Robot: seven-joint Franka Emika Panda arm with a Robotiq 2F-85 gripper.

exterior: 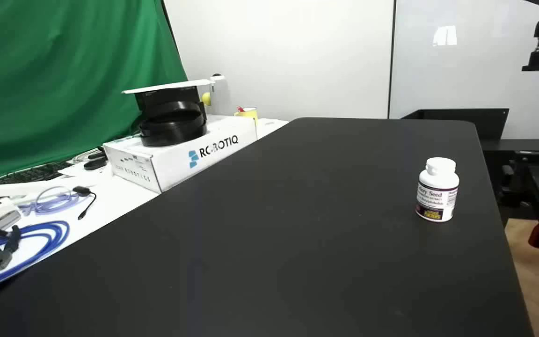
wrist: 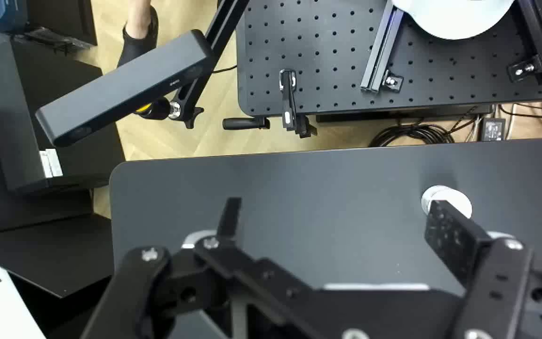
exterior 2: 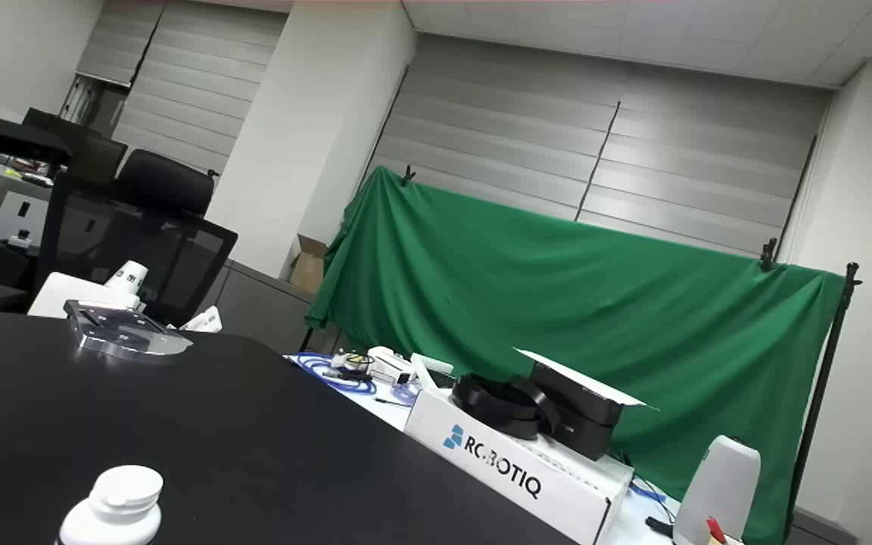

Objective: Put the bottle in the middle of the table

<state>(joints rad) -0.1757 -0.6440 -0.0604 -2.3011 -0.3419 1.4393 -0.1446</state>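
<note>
The bottle, small and white with a white cap, stands upright on the black table near its right edge in an exterior view (exterior: pixel 437 189). The table top (exterior: pixel 260 234) shows around it. In an exterior view only the bottle's cap and shoulder (exterior 2: pixel 118 503) show at the bottom left of the frame, on the table (exterior 2: pixel 269 462). In the wrist view the bottle (wrist: pixel 450 194) is near the table's (wrist: pixel 322 188) upper edge, partly hidden behind the right finger. My gripper (wrist: pixel 337 203) is open and empty, above the table. It does not show in the exterior views.
A white Robotiq box (exterior: pixel 204 152) with black items on it stands beside the table, near blue cables (exterior: pixel 40 243). A clear plastic plate (exterior 2: pixel 129 333) lies near a table corner. A mounted camera (wrist: pixel 125 89) and a perforated black board (wrist: pixel 318 56) stand across a floor gap.
</note>
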